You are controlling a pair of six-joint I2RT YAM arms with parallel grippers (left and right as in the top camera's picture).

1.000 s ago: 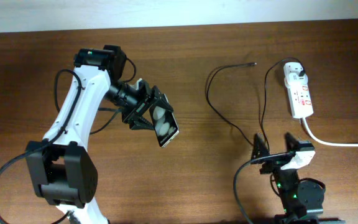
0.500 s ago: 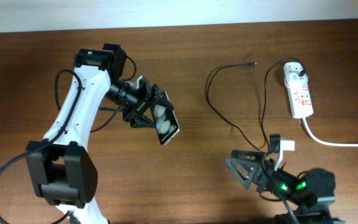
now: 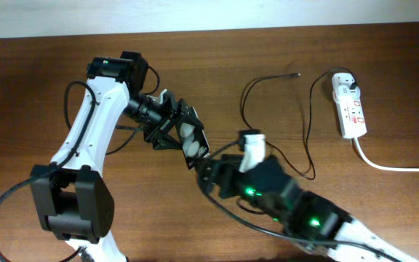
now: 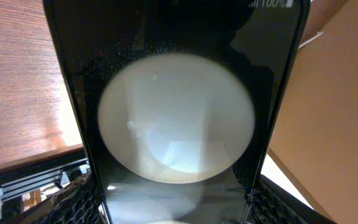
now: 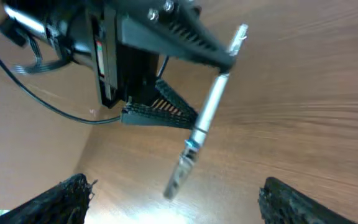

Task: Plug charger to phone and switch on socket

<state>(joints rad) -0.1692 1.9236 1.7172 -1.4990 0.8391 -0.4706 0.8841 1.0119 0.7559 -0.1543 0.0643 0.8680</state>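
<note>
A wooden table (image 3: 35, 87) of reddish-brown grain is seen across nearly the whole overhead view. A pale wall strip (image 3: 195, 13) is seen running along the table's far edge. The table's grain is shown again in both wrist views, lit brightly in places.

The left arm (image 3: 86, 138) rises from its base in the lower left of the overhead frame. Its white link slants up to a joint near the upper left, and its black wrist then turns down and right toward the middle. The left gripper (image 3: 179, 131) is clamped on the phone (image 3: 196, 148), a finger on each long edge. The right arm (image 3: 304, 215) stretches from the lower right corner toward the centre, green lights lit along it. The right gripper (image 3: 208, 172) sits just beside the left one, its fingers (image 5: 73, 193) spread wide at the bottom corners of its wrist view.
</note>
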